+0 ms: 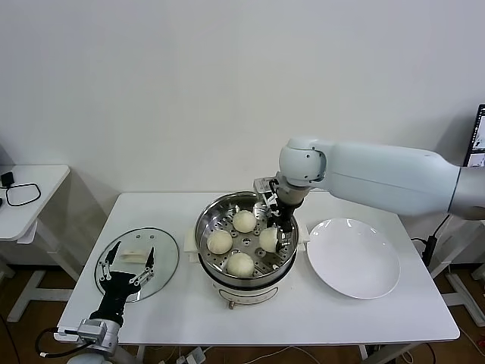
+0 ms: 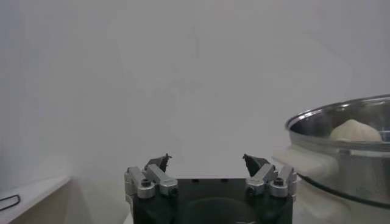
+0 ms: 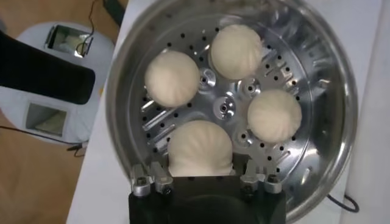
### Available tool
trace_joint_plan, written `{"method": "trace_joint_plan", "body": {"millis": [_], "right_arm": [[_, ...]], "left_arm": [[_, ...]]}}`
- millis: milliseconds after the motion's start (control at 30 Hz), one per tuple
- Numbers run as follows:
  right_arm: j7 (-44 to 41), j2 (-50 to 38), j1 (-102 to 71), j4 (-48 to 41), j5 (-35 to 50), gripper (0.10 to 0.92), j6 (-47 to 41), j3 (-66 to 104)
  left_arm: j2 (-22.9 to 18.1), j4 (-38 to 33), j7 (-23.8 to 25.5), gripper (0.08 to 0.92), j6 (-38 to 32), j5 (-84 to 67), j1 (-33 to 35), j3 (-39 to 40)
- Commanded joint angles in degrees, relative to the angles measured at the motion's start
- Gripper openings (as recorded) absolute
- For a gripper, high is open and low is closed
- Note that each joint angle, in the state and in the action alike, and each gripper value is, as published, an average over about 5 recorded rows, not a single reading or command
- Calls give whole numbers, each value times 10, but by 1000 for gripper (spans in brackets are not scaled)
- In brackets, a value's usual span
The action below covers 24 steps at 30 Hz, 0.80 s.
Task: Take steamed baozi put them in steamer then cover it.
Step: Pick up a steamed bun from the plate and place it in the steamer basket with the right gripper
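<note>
The steamer [image 1: 203, 224] stands mid-table with four baozi in its perforated basket. My right gripper [image 1: 273, 229] reaches into the pot from the right and is shut on the right-hand baozi [image 1: 268, 240], which is still held above the basket floor. In the right wrist view that baozi [image 3: 200, 149] sits squeezed between the fingers of the gripper [image 3: 200, 175]; the other three [image 3: 172, 77] [image 3: 236, 50] [image 3: 274, 115] lie loose. The cover [image 1: 163, 254] lies flat on the table to the left. My left gripper [image 1: 129, 264] is open above it, empty, as the left wrist view [image 2: 207, 161] shows.
An empty white plate [image 1: 353, 258] lies right of the steamer. A small side table [image 1: 30, 189] with a black cable stands at the far left. The steamer's wall [image 2: 341, 158] shows to one side in the left wrist view.
</note>
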Motion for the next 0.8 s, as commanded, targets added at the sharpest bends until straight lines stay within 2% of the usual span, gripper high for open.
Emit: {"method": "trace_joint_plan", "body": {"millis": [33,600,800], "right_arm": [[-2,19,-37,-32,-30,704,-4,7],[6,28,-61,-45,-39,707,-6,32],[8,19,-62,-39,-37,734,-6,48]], "left_arm": [[0,3,1,823,1,-1,-1,-3],[-1,4,1,823,0,0,-1,-2],[-2,5,1,823,-1,1,0,-1]]}}
